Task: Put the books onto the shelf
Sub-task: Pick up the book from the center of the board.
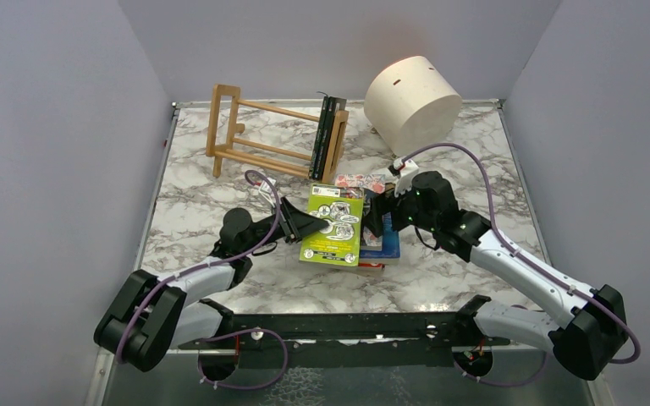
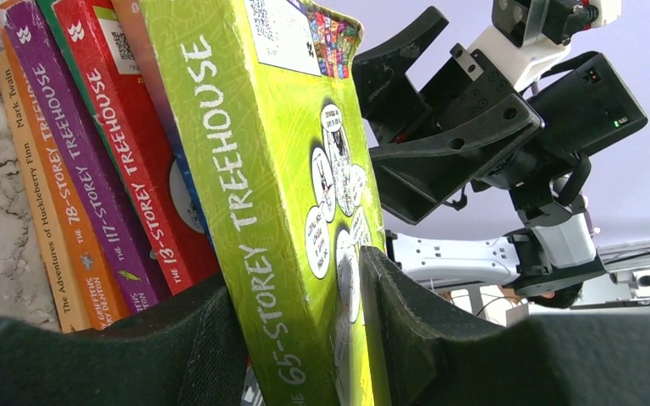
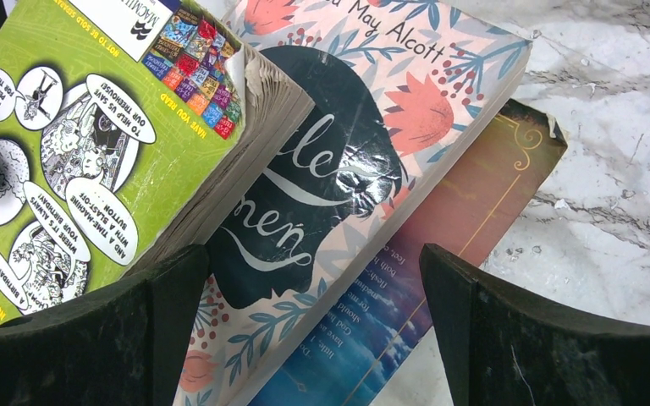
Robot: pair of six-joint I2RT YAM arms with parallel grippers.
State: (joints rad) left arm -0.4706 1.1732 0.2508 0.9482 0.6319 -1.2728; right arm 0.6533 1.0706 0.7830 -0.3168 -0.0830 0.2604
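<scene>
The lime-green book [image 2: 254,169], with "65-Storey Treehouse" on its spine, is clamped at its spine edge by the left gripper [image 1: 315,222]. One finger [image 2: 195,338] is pressed beneath it and the other on its cover, so the jaws are closed only as far as the book's thickness. The book is found on top of the pile of books [image 1: 381,245] near the middle of the table. Red [image 2: 127,144], purple [image 2: 76,161] and orange [image 2: 46,194] spines are seen just beside it in the left wrist view. The right gripper [image 3: 313,321] is held wide open and empty above the pile's right side, over a floral "Little Women" cover [image 3: 347,169] and a blue-and-brown cover [image 3: 440,254] under it.

The shelf [image 1: 258,135] is set at the back of the white marble table [image 1: 440,161], left of centre, close behind the pile. Two dark books [image 1: 328,135] are stood at its right end. A cream drum [image 1: 412,101] is placed at the far right, and plain pale walls enclose the table.

The left arm is stretched low and forward, and the right arm is bent inward over the pile.
</scene>
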